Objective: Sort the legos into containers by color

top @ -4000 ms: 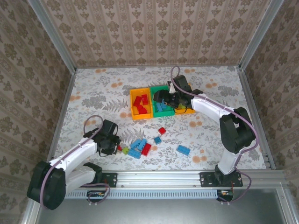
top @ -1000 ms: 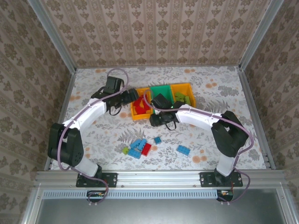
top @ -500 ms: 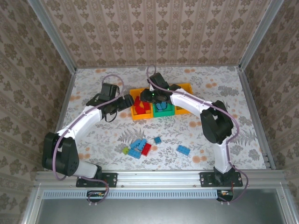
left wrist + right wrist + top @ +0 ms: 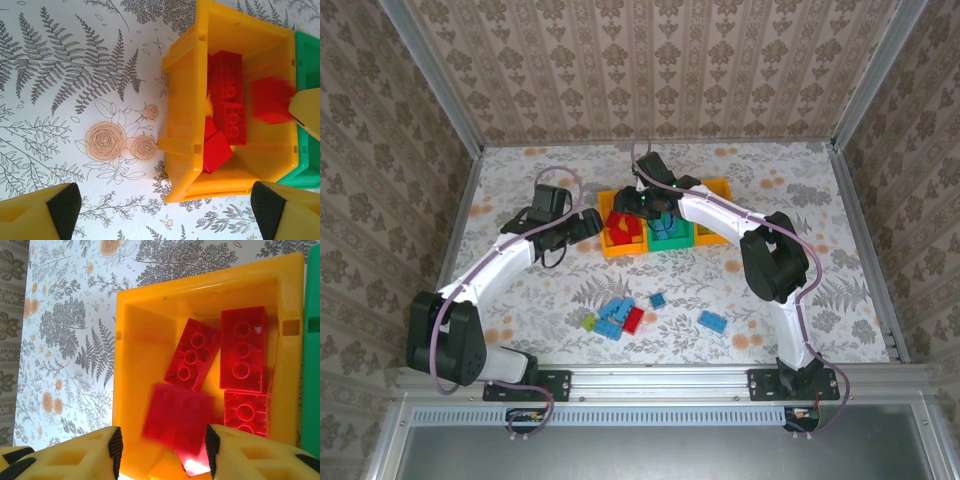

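Note:
My right gripper hangs open over the left orange container. A blurred red lego is loose between and below its fingers, touching neither pad. Several red legos lie in that container. My left gripper is open and empty at the same container's left side, over the tablecloth. The green container sits in the middle and the right orange container holds lime legos. Loose blue, red and lime legos lie nearer the front.
Two separate blue legos lie right of the loose pile. The green container's edge borders the left orange one. Patterned walls and metal rails enclose the floral table.
Four seconds ago my left gripper was at the loose pile and my right at the green container. Since half a second ago the right jaws opened, the red lego dropping; the left arm shifted slightly left.

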{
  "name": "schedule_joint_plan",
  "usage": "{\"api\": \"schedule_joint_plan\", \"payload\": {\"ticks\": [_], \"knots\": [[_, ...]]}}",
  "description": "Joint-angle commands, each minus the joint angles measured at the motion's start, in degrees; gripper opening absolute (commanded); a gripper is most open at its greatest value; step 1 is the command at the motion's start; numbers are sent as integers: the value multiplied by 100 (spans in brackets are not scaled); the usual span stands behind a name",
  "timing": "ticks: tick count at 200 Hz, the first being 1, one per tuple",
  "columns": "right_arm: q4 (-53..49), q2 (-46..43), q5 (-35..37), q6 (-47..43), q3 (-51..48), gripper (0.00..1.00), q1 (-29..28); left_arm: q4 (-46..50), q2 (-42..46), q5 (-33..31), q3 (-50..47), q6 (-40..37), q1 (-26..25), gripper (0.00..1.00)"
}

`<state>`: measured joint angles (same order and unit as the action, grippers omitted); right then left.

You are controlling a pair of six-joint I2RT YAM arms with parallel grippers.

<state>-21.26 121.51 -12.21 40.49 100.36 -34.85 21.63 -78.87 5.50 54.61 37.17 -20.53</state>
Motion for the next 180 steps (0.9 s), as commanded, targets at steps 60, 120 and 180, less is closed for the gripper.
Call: {"api": "schedule_joint_plan", "payload": {"ticks": [60,120,180], "knots": [[-93,-56,-52,-15,110,77,2,70,223,-70,-102,-96,43,92],[236,-537,-96,-214,-282,86,-14,18,232,-61,-153,-93,42,92],[-166,-1797,704,-1237,-1871,95,-13,-16,364,-152,-288,-144,51,97]]}}
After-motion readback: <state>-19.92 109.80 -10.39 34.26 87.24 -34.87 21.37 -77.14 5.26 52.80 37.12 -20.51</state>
